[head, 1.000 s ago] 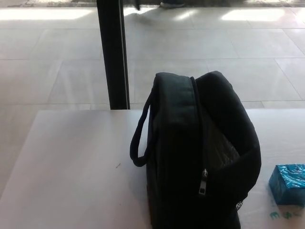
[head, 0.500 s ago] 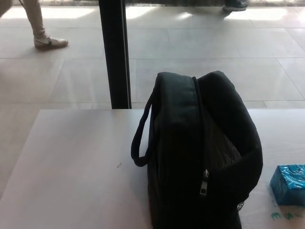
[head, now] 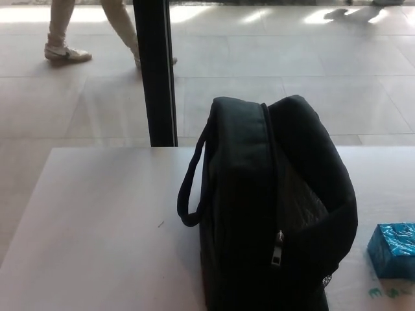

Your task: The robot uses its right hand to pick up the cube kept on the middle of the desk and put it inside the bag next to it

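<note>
no robot hand is in view, left or right, so the state of the fingers cannot be told and no grasp has begun.

the cube [head: 393, 250] sits on the worktop [head: 97, 220] at the picture's right edge, which is the robot's right side. judged from that position, the right hand would be the nearer one. the cube lies just beside the bag [head: 275, 207], on its right, apart from it. the cube is roughly equal on all sides, so it offers no long axis to align to. its surface is bright blue and glossy, creased like foil or wrap.

the bag is black fabric, soft-sided and rounded, standing upright. its zip is drawn down, with the zip pull [head: 277, 248] hanging low at the front. the opening gapes toward the top right, facing the cube's side. a carry loop [head: 190, 188] hangs from the left side.

the worktop is pale, smooth and matte. beyond it stand a dark post [head: 155, 71] and a tiled floor [head: 292, 65], where a person's legs [head: 84, 29] pass.
</note>
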